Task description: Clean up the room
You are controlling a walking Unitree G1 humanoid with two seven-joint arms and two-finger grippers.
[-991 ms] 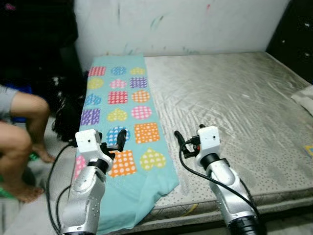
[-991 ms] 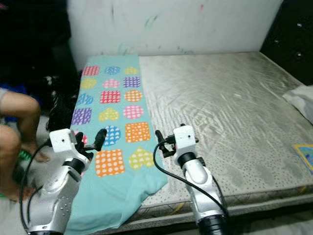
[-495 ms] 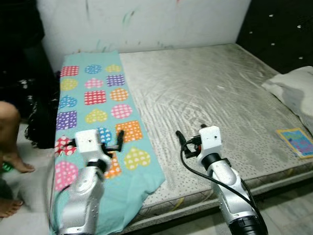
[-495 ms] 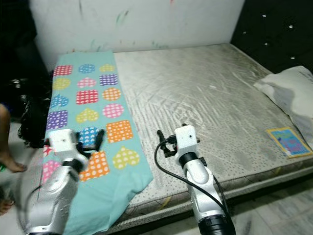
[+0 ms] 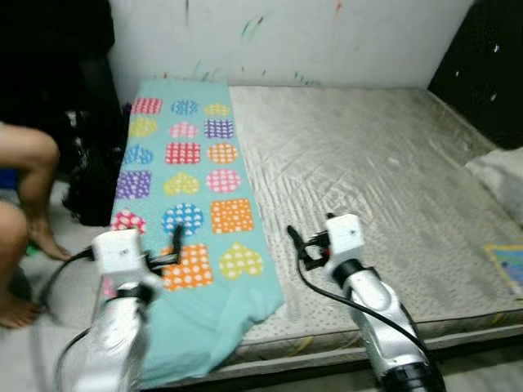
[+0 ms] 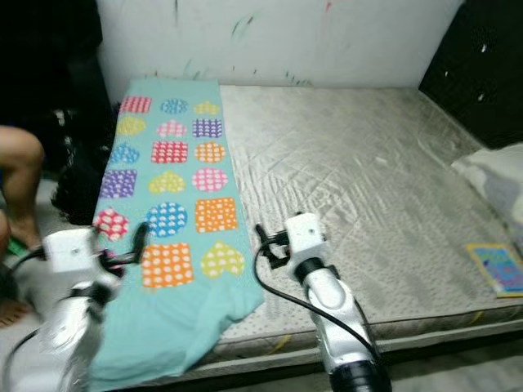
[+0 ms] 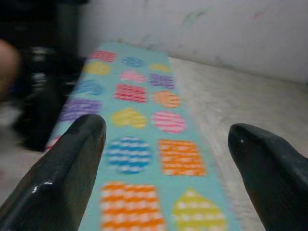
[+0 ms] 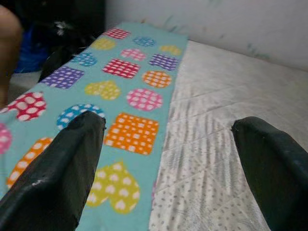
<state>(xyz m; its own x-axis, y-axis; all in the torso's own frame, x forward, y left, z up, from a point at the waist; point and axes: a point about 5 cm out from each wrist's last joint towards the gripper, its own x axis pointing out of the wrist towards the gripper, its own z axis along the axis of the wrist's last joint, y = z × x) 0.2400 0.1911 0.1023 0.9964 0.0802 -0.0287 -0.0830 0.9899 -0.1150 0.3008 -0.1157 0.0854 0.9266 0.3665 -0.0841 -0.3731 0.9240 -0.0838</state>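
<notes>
A bare grey mattress (image 5: 384,180) lay before the robot, its far edge against a white wall (image 5: 302,37) marked with streaks of colour. A turquoise blanket (image 5: 192,196) printed with dotted hearts, circles and squares ran as a long strip along the mattress's left edge, from the far left corner by the wall to the near left corner, where its end hung crumpled over the near edge. The left gripper (image 5: 176,245) hovered over the near end of the blanket, close to the left edge, fingers (image 7: 57,178) spread wide with nothing between them; the left arm was blurred in the head views. The right gripper (image 5: 296,242) hovered over the bare mattress just beside the blanket's right border, near the near edge, its fingers (image 8: 53,183) likewise wide apart and holding nothing. Neither gripper was in contact with the blanket. A white pillow (image 5: 500,170) lay at the mattress's right edge, and a small colourful booklet (image 6: 500,268) lay near the near right corner. A person's bare knee and foot (image 5: 33,188) were on the floor to the left of the bed, beside a dark heap (image 5: 88,180) that was too dim to identify.
</notes>
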